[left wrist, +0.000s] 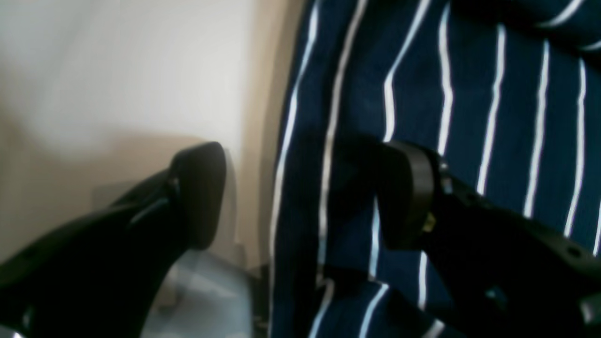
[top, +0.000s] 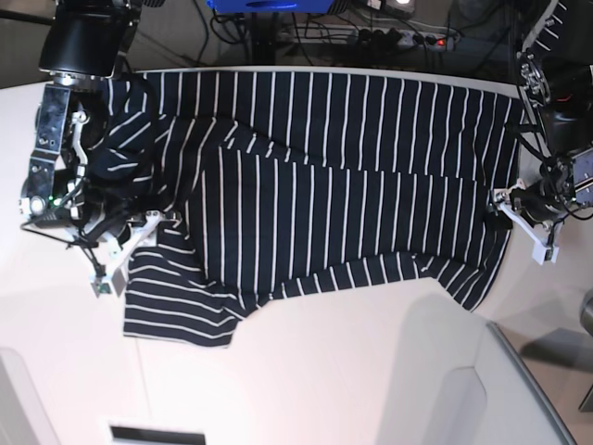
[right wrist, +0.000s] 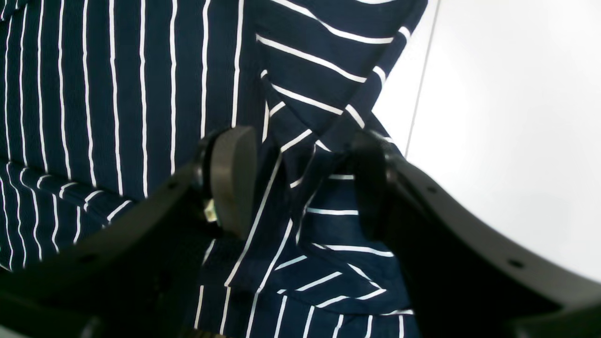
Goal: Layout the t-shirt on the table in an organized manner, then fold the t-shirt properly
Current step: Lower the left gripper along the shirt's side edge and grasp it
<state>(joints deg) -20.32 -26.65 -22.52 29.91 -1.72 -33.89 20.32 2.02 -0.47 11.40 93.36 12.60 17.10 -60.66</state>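
White bench (top: pixel 306 389) fills the base view, with the striped t-shirt (top: pixel 315 185) spread across its far half, one sleeve bunched at the left and the right hem draped over the bench's right edge. The right claw (right wrist: pixel 300 188) stands open astride a crumpled fold near that sleeve; the left claw (left wrist: pixel 300 192) is open too, one finger over the hem, the other off the cloth. Closing now might pinch several layers and drag the shirt crooked, or pull it off the edge. No containers are in view.
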